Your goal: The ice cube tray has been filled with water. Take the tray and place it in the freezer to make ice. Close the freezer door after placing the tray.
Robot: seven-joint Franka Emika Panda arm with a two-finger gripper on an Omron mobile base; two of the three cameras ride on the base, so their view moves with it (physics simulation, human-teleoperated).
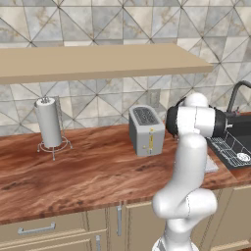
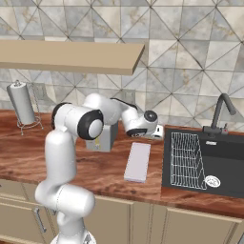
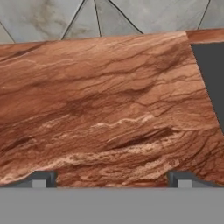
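Both base views share the counter (image 1: 88,171); hand view hovers close.

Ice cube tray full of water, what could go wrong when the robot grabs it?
1. The ice cube tray is flat and long, so a grab at one end might tip it and spill water on the counter.
2. It lies close to the toaster; spilled water could reach it.
3. The open gripper faces bare counter beyond the tray, so closing now would likely miss.
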